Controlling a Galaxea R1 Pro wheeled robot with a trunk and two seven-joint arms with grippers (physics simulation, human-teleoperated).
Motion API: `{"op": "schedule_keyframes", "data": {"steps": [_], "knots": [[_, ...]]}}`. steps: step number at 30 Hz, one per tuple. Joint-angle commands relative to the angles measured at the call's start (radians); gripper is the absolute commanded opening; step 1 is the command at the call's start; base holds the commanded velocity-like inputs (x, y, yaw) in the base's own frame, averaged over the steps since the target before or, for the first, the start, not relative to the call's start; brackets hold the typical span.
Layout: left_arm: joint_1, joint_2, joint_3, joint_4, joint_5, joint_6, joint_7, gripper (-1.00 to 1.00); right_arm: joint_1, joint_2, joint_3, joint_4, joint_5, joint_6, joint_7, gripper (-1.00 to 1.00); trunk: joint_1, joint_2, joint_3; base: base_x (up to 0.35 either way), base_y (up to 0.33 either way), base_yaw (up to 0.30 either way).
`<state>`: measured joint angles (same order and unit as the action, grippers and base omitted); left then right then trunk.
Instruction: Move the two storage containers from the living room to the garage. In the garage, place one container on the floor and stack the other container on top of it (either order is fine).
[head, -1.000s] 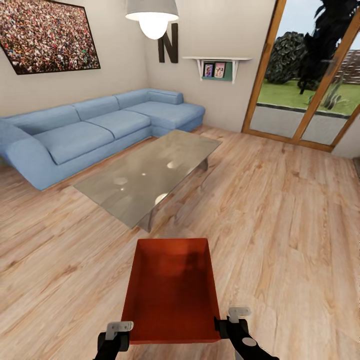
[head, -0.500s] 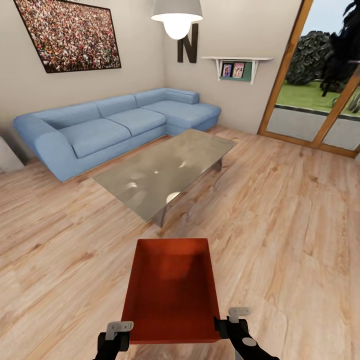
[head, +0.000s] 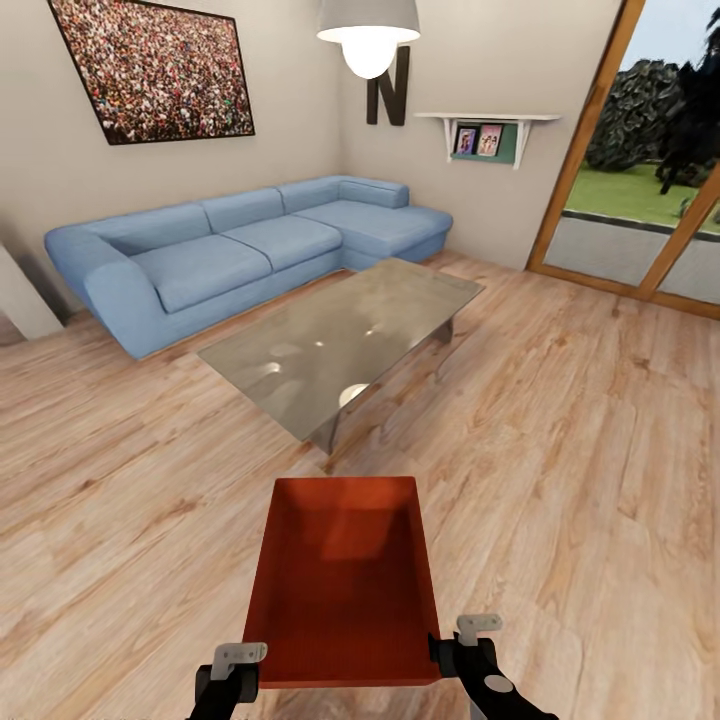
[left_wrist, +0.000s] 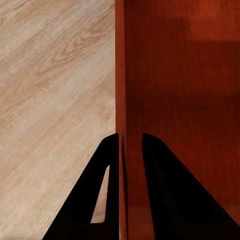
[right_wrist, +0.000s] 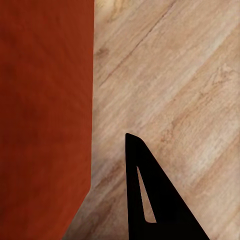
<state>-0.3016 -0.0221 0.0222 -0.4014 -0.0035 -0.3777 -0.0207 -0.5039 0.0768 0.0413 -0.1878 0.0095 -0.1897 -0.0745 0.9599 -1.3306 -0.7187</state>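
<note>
Orange-red rectangular open-top storage container (head: 343, 580) sat pinched between your left gripper (left_wrist: 131, 145) and right gripper (head: 462, 640); keep it level.

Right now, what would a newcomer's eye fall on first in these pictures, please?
The orange-red storage container stands out first, held low in front between the left claw and right claw. Beyond it stands a glass-topped table on the wood-plank floor, with a blue sofa along the wall behind.
</note>
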Motion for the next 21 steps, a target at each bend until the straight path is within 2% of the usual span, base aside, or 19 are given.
{"op": "schedule_keyframes", "data": {"steps": [1, 21], "knots": [[-0.001, 0.001, 0.015, 0.000, 0.008, -0.003, 0.008, -1.00, -0.001, -0.015, -0.009, 0.001, 0.000, -0.004, -0.011, -1.00, 0.000, 0.000, -0.001, 0.000, 0.000, 0.117], [-0.001, 0.001, 0.015, 0.000, 0.008, -0.003, 0.008, -1.00, -0.001, -0.015, -0.009, 0.001, 0.000, -0.004, -0.011, -1.00, 0.000, 0.000, -0.001, 0.000, 0.000, 0.270]]}}
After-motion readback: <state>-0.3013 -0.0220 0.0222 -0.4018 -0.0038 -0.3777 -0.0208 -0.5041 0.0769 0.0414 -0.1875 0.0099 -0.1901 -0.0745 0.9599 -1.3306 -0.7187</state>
